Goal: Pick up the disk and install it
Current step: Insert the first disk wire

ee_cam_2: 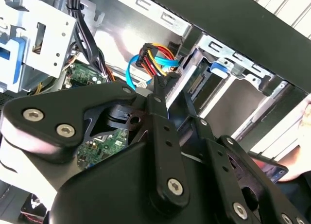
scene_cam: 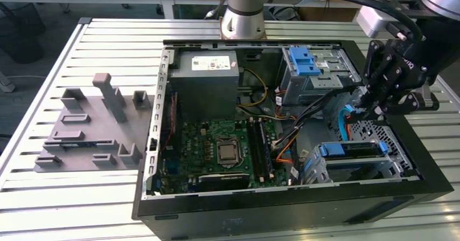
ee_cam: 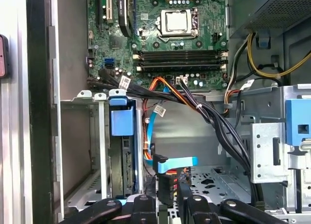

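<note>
Inside the case (scene_cam: 424, 171): pincer (scene_cam: 368, 111) hangs low beside the drive cage (scene_cam: 391, 168).
Pincer state: narrowly open.
Disk (scene_cam: 350, 150): already sits in the cage, just below the pincer.

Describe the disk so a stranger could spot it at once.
Start at the open black computer case. In its near corner on the exterior view's right, a metal cage holds the disk, edged in bright blue; the other blue-latched cage stands farther back.

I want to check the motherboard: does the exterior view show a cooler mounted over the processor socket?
No. The processor socket on the green motherboard lies bare, its metal square exposed with nothing mounted over it.
</note>
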Tool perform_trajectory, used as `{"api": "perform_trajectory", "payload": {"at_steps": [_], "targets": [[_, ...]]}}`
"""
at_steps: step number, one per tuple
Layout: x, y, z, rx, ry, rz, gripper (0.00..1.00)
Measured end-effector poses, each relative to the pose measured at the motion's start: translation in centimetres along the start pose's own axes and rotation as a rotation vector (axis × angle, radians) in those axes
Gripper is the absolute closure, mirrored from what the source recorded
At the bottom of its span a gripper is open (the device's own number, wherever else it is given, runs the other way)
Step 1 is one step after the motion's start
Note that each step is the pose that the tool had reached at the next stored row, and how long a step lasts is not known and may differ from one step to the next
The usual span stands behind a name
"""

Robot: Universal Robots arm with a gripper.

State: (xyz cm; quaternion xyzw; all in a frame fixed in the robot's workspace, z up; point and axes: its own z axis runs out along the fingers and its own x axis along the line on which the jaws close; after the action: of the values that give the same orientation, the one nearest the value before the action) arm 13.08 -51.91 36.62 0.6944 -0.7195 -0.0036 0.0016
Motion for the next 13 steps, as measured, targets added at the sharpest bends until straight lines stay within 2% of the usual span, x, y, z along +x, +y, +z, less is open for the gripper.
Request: {"api": "perform_trajectory", "payload": {"at_steps": [3,7,10,13], "targets": [[-0.42,0.04,0.22,0.0043,0.0055,0.000,0.69],[-0.60,0.06,0.60,0.0082,0.0297,0.000,0.69],[-0.66,0.06,0.84,0.0089,0.0367,0.000,0.69],[-0.68,0.06,0.85,0.0090,0.0381,0.000,0.70]]}}
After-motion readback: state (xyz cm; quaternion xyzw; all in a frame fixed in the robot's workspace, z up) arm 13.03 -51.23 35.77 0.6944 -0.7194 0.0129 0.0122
